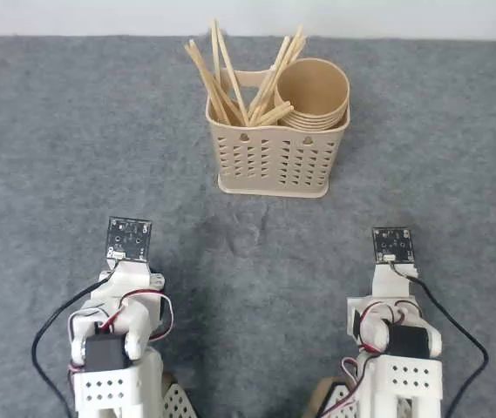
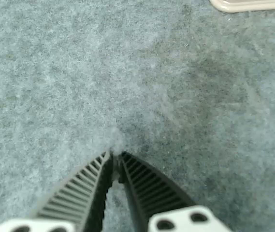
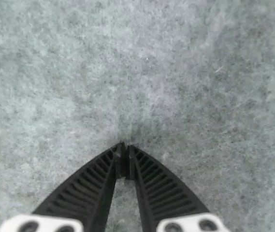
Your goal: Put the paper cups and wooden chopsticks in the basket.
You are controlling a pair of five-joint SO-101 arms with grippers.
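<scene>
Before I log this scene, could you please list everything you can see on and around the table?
basket: one, beige, perforated, at the far middle of the table
paper cups: one nested stack, count unclear, tan, in the basket's right side
wooden chopsticks: a bunch, pale wood, leaning in the basket's left side
mat: one, grey, felt-like, covering the table
left arm: one, white, near edge, short of the basket
right arm: one, white, near edge, beside the left arm
left hand: one, black fingers, shut and empty, over bare mat
right hand: one, black fingers, shut and empty, over bare mat
</scene>
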